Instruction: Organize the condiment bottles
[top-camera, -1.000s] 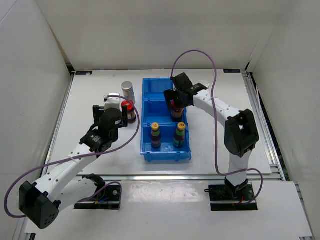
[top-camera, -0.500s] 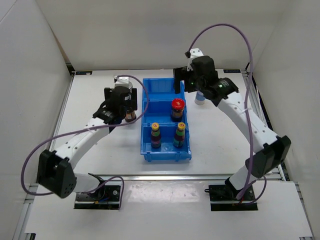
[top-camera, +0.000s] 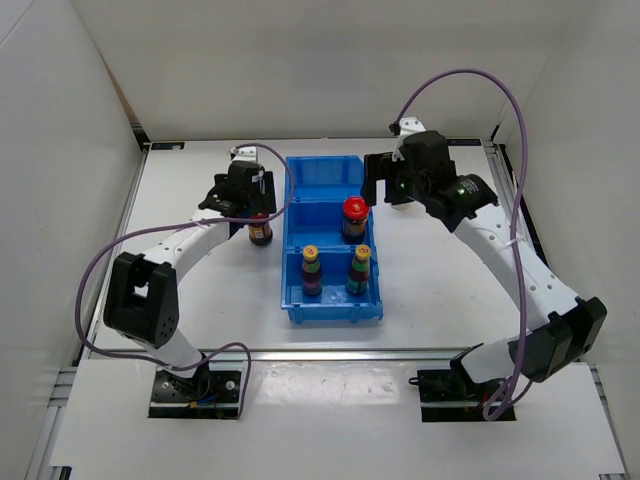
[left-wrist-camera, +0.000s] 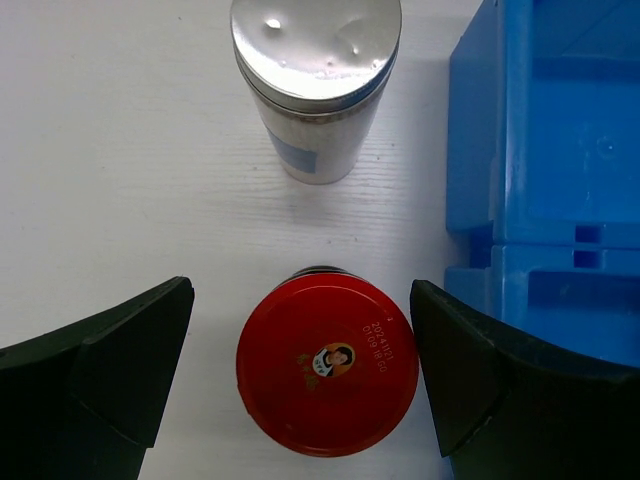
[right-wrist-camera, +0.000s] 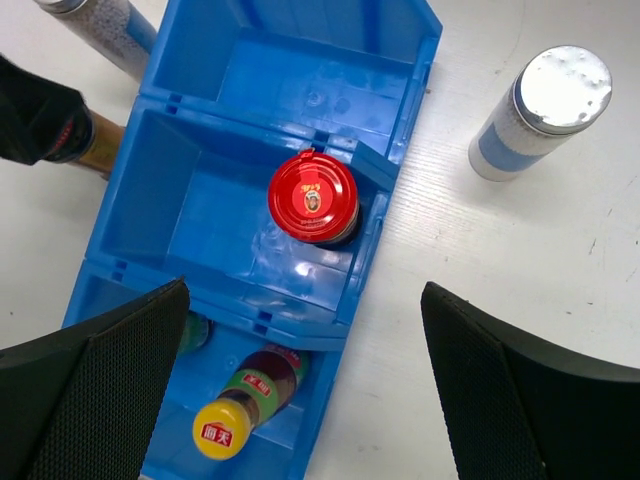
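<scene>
Well, the left gripper (left-wrist-camera: 300, 350) hung over the white table (top-camera: 200, 290), just left of the blue bin (top-camera: 325, 180). Its two black fingers (left-wrist-camera: 120, 370) were spread wide. A red-capped bottle (left-wrist-camera: 328, 378) stood upright between them with a little gap on each side, so nothing was pinched. Just past it stood a silver-topped bottle (left-wrist-camera: 315, 60), upright too, close to the bin's wall but not touching it.

The right gripper (right-wrist-camera: 305, 290) hung high over the bin. Its fingers (right-wrist-camera: 520, 400) were spread wide as well, and they held nothing. Under it, another red-capped bottle (right-wrist-camera: 313, 198) stood in the middle part of the bin, by the right wall. In the nearest part stood a yellow-capped bottle (top-camera: 312, 270) and its twin (top-camera: 359, 268), side by side. A second silver-topped bottle (right-wrist-camera: 545, 110) stood on the table to the right of the bin, near its far end.
</scene>
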